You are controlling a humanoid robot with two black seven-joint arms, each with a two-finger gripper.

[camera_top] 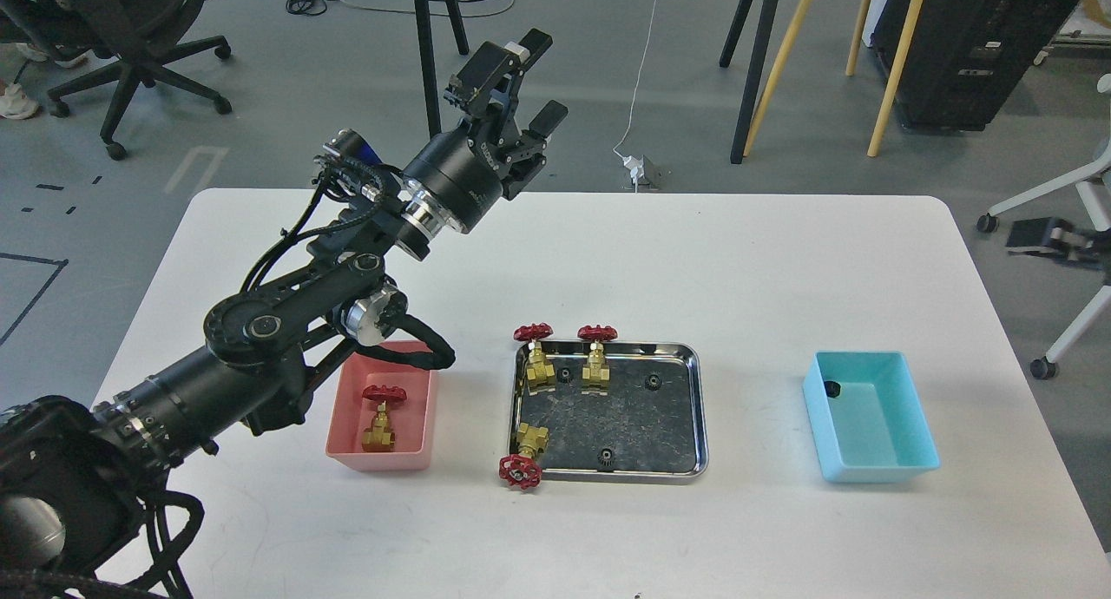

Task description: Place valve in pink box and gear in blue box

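Pink box (417,460) holds 1 valve (380,418), blue box (911,470) 1 gear (832,389); my left claw (531,82) hangs raised, wide open, empty, clear of both.

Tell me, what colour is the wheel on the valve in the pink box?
Red, seen clearly in the head view: valve, pink box.

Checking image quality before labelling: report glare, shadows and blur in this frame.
Head view: even, soft lighting, faint shadows; the steel tray mirrors its surroundings in dark mottled patches, which half-hide the small black gears; sharp focus, left gripper included, except the motion-blurred right gripper at the right edge.
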